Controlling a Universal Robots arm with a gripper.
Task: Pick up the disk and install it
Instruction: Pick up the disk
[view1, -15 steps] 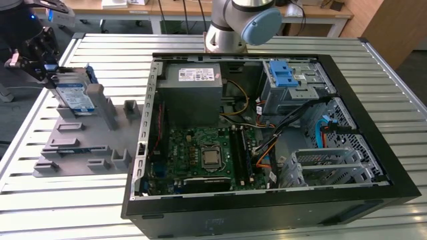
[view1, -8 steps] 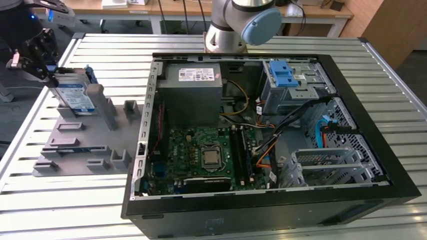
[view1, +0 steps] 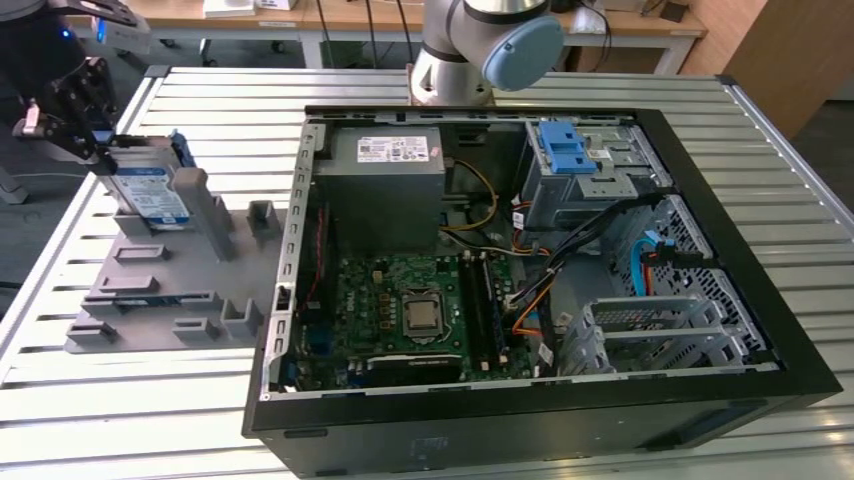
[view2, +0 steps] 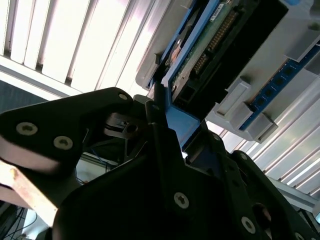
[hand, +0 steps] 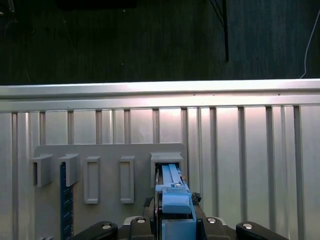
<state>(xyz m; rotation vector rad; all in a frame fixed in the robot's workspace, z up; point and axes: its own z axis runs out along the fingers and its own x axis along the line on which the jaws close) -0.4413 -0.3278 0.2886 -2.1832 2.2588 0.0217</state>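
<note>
Disk: upright in end slot of grey rack on tabletop, blue frame clamped in gripper; pick-up apparently begun, fitting into open computer case not yet done.

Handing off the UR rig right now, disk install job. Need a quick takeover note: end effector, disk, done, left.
End effector: shut on the upper edge of the flat silver-grey disk, gripping its blue plastic frame.
Disk: stands on edge in a slot of the grey plastic fixture, which sits to the exterior view's left of the open black computer case.
Done: the grasp appears made.
Left: the disk is not yet out of the fixture and not in the case.
</note>
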